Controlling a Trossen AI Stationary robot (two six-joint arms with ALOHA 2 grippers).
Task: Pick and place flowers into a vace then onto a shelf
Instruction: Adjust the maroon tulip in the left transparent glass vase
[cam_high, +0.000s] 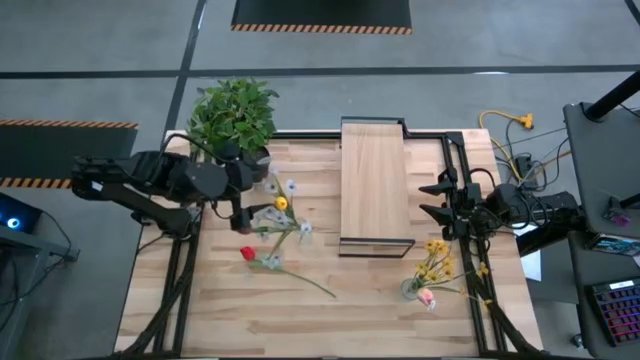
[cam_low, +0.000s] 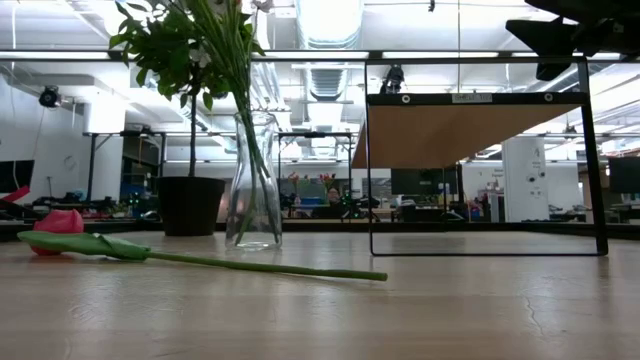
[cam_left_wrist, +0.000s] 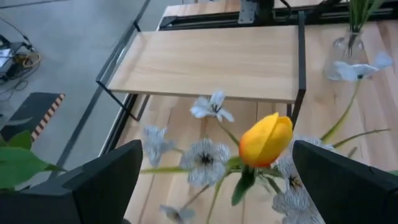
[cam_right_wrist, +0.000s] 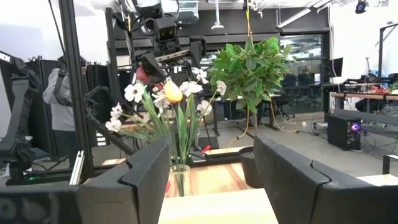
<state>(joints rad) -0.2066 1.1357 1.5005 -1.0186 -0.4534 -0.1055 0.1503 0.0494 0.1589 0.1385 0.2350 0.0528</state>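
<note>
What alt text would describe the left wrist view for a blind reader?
A yellow tulip and pale white flowers rise between the left gripper's two open dark fingers. Behind them stands a pale wooden shelf on a black frame.

Bushy green potted plant (cam_high: 233, 115) at table's (cam_high: 250, 320) far corner, cables (cam_high: 510, 150), keyboard (cam_high: 618, 305)

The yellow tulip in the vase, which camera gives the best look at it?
The left wrist view: the yellow tulip fills the middle, between the open left gripper's fingers. The high view shows it as a yellow dot, the right wrist view shows it farther off, and the low view cuts it off.
</note>
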